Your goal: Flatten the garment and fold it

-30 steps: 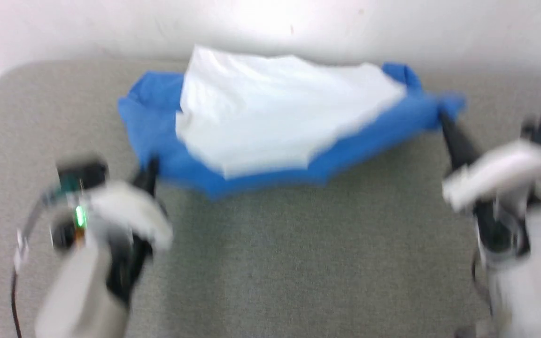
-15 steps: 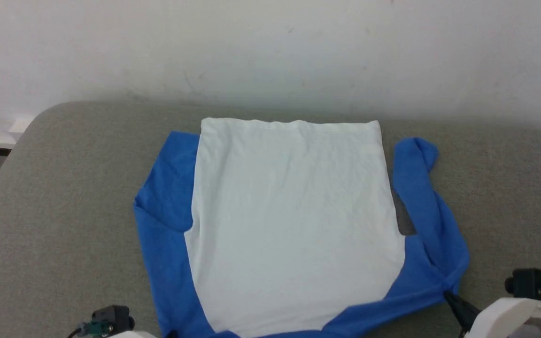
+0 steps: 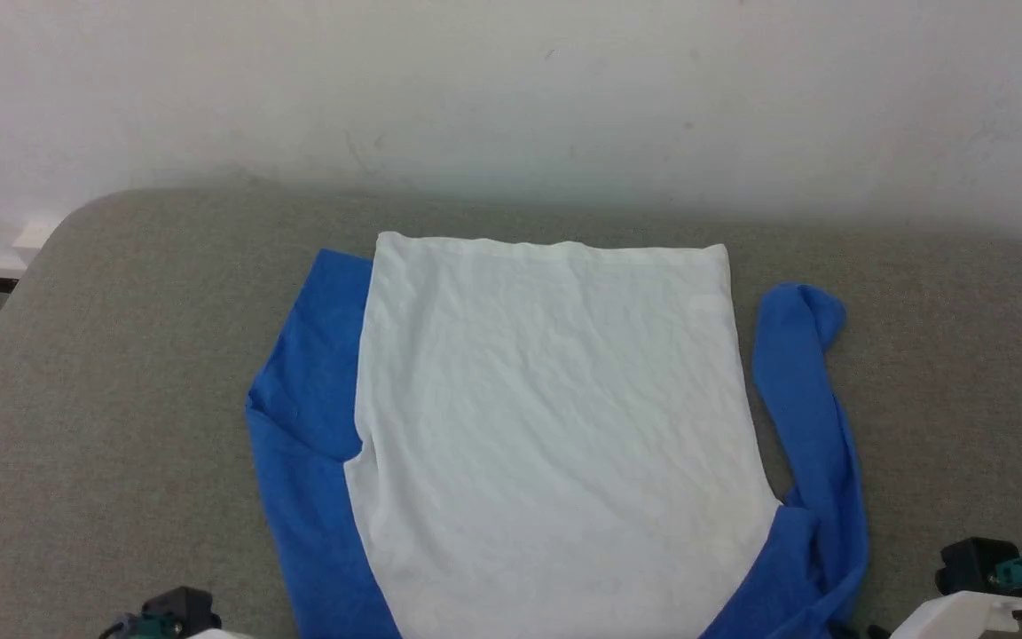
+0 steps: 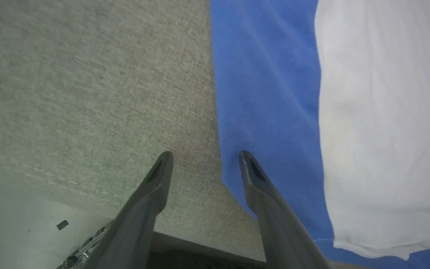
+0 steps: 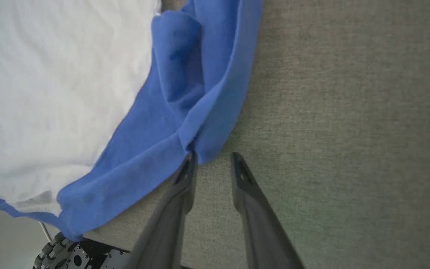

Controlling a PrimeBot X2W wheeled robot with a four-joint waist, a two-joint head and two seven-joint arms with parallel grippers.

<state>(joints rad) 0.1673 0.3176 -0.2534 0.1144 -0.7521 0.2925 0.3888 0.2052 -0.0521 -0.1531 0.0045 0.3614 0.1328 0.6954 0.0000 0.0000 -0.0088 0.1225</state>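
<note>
The garment [image 3: 546, 426] lies spread on the grey padded table [image 3: 121, 373], white body up. One blue sleeve [image 3: 307, 408] is folded along its left side, the other sleeve [image 3: 804, 399] along its right. In the left wrist view my left gripper [image 4: 204, 157] stands open over the table's near edge, its right finger over the blue sleeve's [image 4: 267, 93] border, holding nothing. My right gripper [image 5: 214, 158] is slightly open with bare table in the gap. A bunched blue fold [image 5: 200, 112] ends against its left fingertip [image 5: 189, 164].
A pale wall [image 3: 511, 89] rises right behind the table's far edge. Bare grey table lies to the left and right of the shirt. Floor [image 4: 13, 231] shows beyond the near table edge, and part of my base [image 5: 69, 254] shows below it.
A second ago both grippers held the shirt up by its blue edges. It now lies flat on the table, both grippers have let go, and the head camera has shifted.
</note>
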